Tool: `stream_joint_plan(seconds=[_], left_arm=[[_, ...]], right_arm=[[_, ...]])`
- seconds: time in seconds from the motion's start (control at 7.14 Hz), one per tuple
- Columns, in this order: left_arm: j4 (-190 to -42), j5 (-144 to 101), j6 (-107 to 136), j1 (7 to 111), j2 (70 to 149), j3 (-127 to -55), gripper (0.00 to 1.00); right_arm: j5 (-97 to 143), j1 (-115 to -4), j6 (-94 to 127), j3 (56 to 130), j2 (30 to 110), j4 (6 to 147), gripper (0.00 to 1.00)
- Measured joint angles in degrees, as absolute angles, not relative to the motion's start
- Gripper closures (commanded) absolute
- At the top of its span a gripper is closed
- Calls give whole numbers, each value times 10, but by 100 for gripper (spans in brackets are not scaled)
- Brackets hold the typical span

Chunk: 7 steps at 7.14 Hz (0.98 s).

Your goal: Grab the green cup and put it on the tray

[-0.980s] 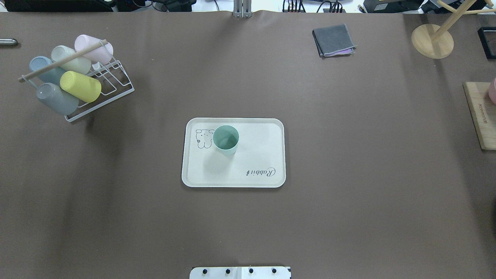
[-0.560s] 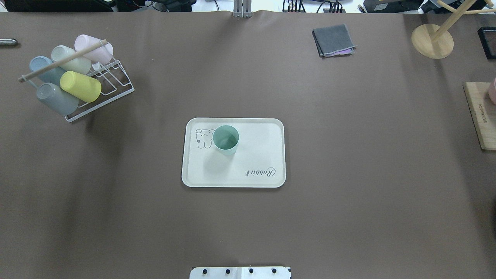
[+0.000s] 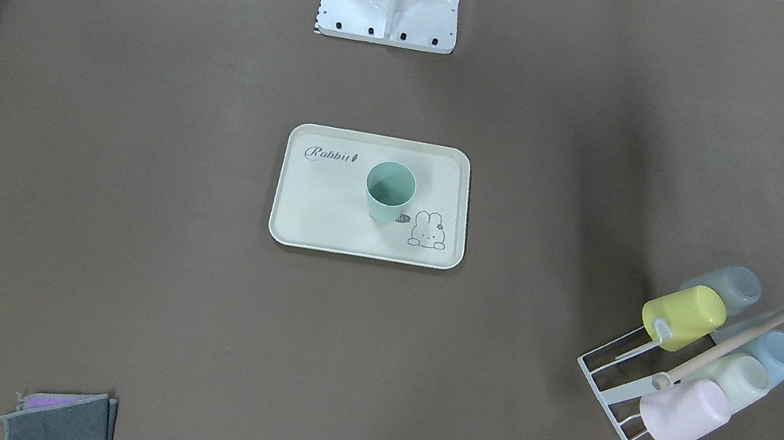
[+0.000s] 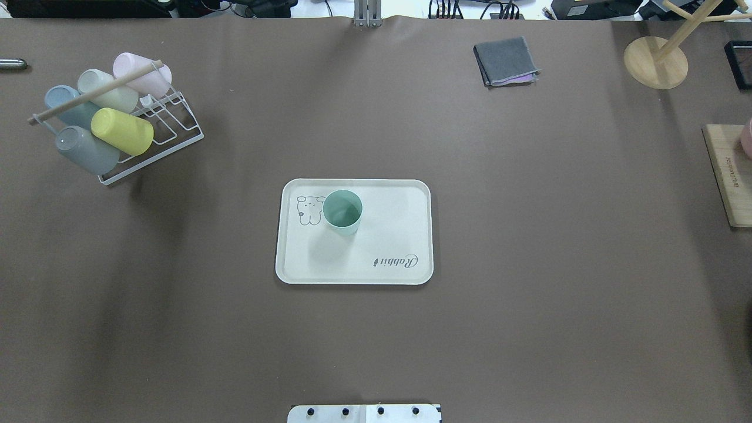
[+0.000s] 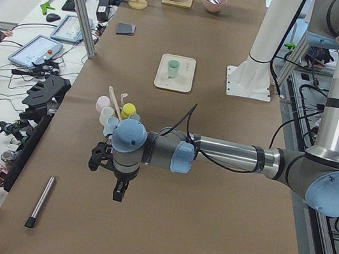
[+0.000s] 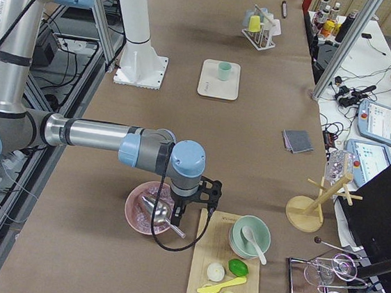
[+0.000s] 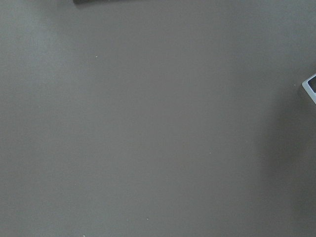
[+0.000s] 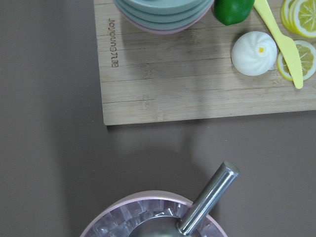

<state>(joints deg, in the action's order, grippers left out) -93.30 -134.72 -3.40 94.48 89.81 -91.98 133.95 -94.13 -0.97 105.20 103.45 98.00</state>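
The green cup (image 4: 342,211) stands upright on the cream tray (image 4: 388,235), beside the rabbit drawing; the front view shows the cup (image 3: 390,191) and tray (image 3: 328,217) too. No gripper touches it. My left gripper (image 5: 119,191) shows only in the exterior left view, high over the table's left end, far from the tray. My right gripper (image 6: 176,218) shows only in the exterior right view, above a pink bowl at the right end. I cannot tell whether either is open or shut.
A wire rack (image 4: 170,126) at the back left holds several pastel cups, one yellow (image 4: 122,131). A folded grey cloth (image 4: 506,60), a wooden stand (image 4: 655,61) and a cutting board (image 4: 728,173) lie to the right. The pink bowl (image 8: 113,217) holds a metal scoop (image 8: 207,205).
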Motion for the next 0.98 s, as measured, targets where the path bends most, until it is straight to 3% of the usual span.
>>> stream_joint_plan(seconds=[0.98], left_arm=[[-932,-1346,-35,944,894,-911,1]], right_arm=[[1339,-941,-10,1052,1037,981,0]])
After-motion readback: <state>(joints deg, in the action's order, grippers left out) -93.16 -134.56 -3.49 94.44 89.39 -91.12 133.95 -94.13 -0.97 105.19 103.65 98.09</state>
